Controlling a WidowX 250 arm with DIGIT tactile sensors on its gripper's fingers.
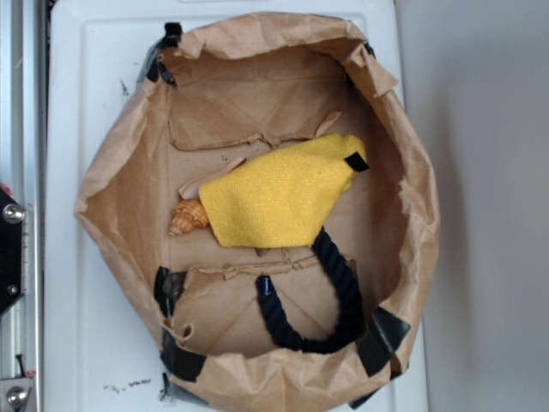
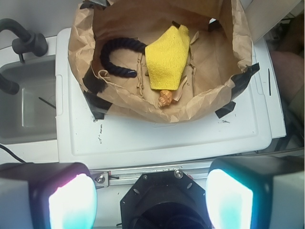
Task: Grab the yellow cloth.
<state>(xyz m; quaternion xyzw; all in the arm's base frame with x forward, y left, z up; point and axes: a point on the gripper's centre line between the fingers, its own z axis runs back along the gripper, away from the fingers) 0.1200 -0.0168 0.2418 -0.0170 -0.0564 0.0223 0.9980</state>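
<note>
Yellow cloth (image 1: 279, 197): lying flat inside the paper bag (image 1: 111, 180), folded roughly triangular, a small black tab (image 1: 356, 162) sitting at one corner.
Orange seashell (image 1: 189, 217): resting against the cloth's edge, touching it.
Dark navy rope (image 1: 330, 300): curving in a loop on the bag's floor, one end running under the cloth.
Bag: standing open, black tape holding its rolled rim, sitting on the white table (image 1: 81, 343).
Tool (image 2: 150, 200): hanging well apart from the bag in the wrist view, its two glowing pads (image 2: 71, 202) standing wide apart, gripping nothing.
</note>
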